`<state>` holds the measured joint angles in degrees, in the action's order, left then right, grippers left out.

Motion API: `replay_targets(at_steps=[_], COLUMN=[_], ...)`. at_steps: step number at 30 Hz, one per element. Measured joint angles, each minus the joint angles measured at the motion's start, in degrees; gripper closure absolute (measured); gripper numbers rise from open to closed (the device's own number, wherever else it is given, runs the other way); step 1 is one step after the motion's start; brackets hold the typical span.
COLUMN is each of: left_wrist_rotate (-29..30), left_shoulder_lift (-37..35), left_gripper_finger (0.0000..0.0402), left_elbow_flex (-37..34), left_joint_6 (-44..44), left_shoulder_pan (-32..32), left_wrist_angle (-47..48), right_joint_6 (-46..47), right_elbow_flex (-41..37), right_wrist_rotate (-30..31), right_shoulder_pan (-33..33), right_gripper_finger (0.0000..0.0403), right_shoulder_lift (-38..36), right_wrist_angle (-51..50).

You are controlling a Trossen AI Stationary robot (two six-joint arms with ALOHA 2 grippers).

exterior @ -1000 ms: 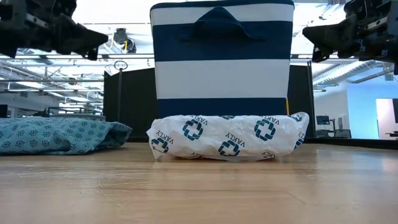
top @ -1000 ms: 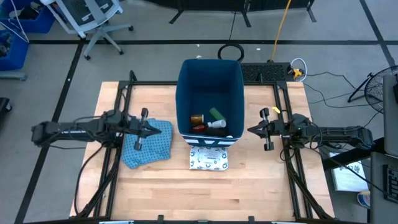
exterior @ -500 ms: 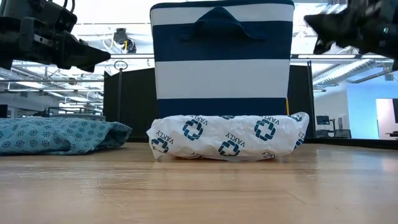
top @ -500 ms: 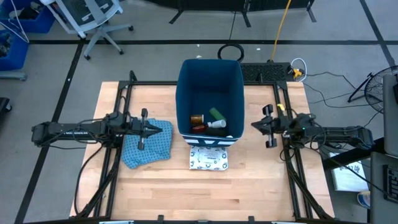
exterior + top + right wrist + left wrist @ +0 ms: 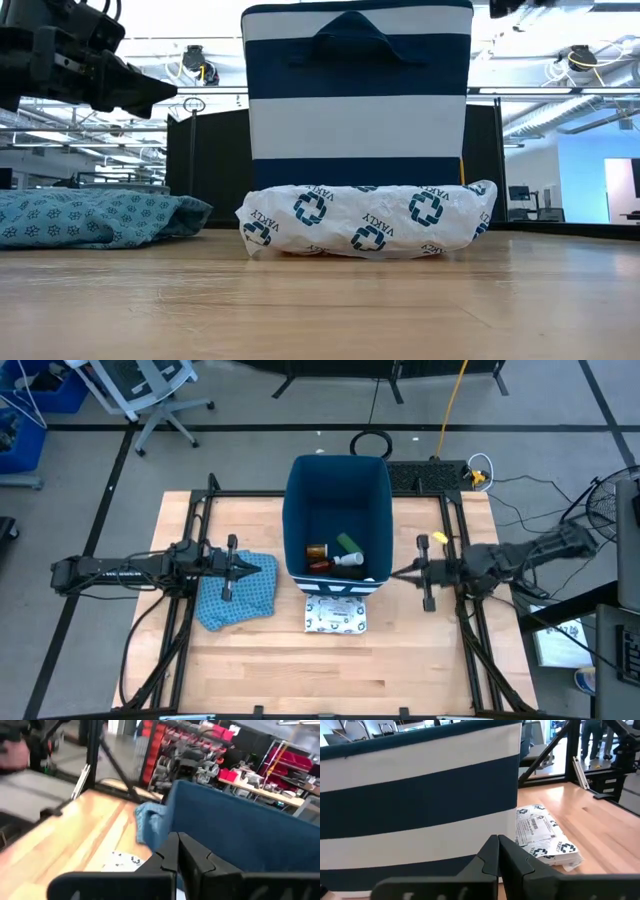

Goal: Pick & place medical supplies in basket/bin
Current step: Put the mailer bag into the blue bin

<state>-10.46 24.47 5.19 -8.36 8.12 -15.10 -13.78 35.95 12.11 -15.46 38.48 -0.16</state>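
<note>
Bin [image 5: 337, 500] with orange bottle [image 5: 316, 550], green bar [image 5: 347, 543] inside; both arms' fingers closed, empty

Crumpled blue patterned cloth [image 5: 236, 599] on the wooden table [image 5: 270, 670], left side.

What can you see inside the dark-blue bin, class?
Inside the bin: an orange bottle, green bar, white item and red item. The near wall hides anything beneath it.
</note>
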Motion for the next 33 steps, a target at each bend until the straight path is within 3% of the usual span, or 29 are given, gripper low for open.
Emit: replay_targets(at_steps=[7, 11, 16, 22, 25, 33], left_wrist_rotate=[0.0, 0.0, -0.2, -0.1, -0.2, -0.1], left_shoulder_lift=[0.0, 0.0, 0.0, 0.0, 0.0, 0.0], left_gripper_finger=[0.0370, 0.0365, 0.0364, 0.0364, 0.0364, 0.0364], left_elbow_flex=[0.0, 0.0, 0.0, 0.0, 0.0, 0.0], left_joint_6=[2.0, 3.2, 4.0, 4.3, 5.1, 5.2], left_shoulder_pan=[0.0, 0.0, 0.0, 0.0, 0.0, 0.0], left_wrist_angle=[0.0, 0.0, -0.1, -1.5, -2.1, -2.0], right_joint_6=[-3.4, 5.8, 26.8, 54.0, 60.6, 69.7], right_elbow_flex=[5.9, 7.3, 7.5, 4.3, 2.3, -4.2], right_wrist_rotate=[19.8, 28.2, 26.7, 23.7, 22.3, 17.9], right_shoulder_pan=[-15.8, -21.3, -25.3, -24.4, -24.5, -22.7], right_gripper_finger=[0.0403, 0.0403, 0.0403, 0.0402, 0.0394, 0.0356], right_shoulder_lift=[14.0, 20.6, 25.6, 31.4, 34.9, 43.2], right_wrist_angle=[-1.5, -1.9, -0.9, -1.1, 1.3, 20.0])
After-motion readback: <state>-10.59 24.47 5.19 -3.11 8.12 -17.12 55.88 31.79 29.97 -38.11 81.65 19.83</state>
